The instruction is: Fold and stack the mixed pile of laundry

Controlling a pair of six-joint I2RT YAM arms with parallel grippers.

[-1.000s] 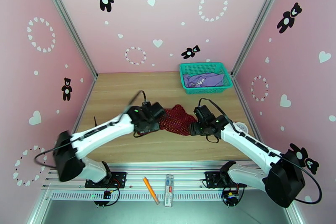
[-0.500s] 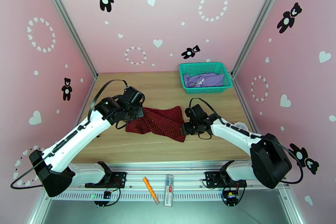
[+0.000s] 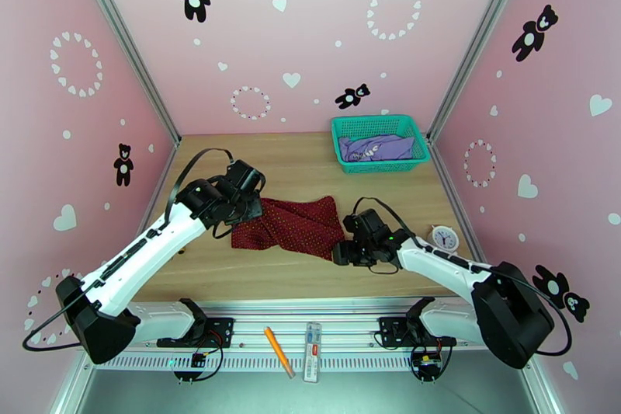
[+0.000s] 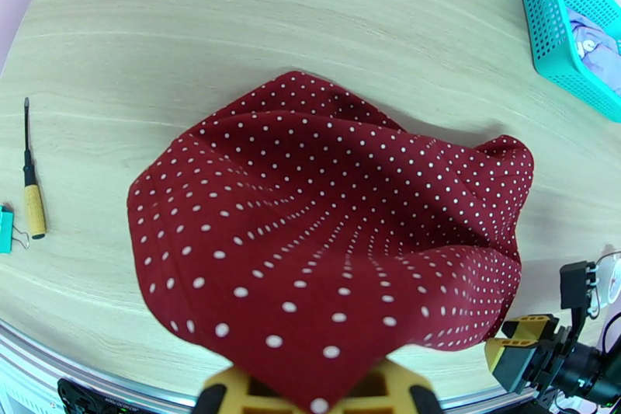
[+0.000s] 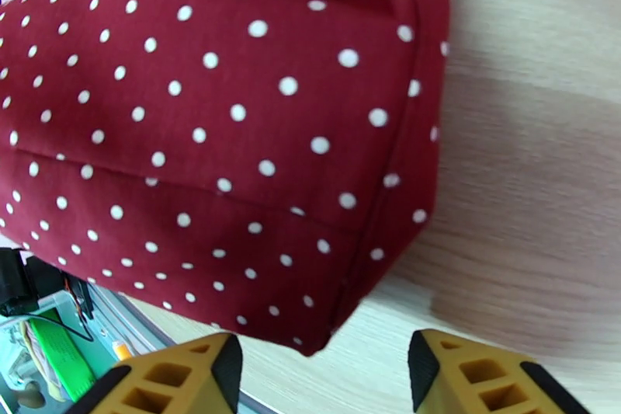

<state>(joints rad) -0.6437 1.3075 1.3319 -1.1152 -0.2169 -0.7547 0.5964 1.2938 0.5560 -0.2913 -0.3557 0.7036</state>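
Red cloth (image 3: 293,225): dark red with small white dots, rumpled, spread on the table (image 3: 310,167) between the two hands, its left corner raised off the wood.
Left hand (image 4: 310,400): clamped tight on a corner of the red cloth, with fabric fanning out in deep folds ahead of the fingers.
Right hand (image 5: 326,369): fingers apart, gripping nothing, with a folded corner of the red cloth just ahead of the gap between them.
Purple shirt (image 3: 376,147): lavender with a pale print, bunched inside the teal basket (image 3: 384,167), well beyond the right hand at the far side of the table.
Cloth edges: doubled layers and a straight hem at the corner facing the right hand; looser, rounded folds toward the left hand.
Open room: bare wood beyond both hands up to the basket, and a bare strip on the near side of the cloth up to the table's edge.
Clutter: a screwdriver (image 4: 31,182) and a small teal clip (image 4: 6,227) left of the left hand, well apart from the cloth; a small white clock (image 3: 444,238) right of the right hand, beside the arm.
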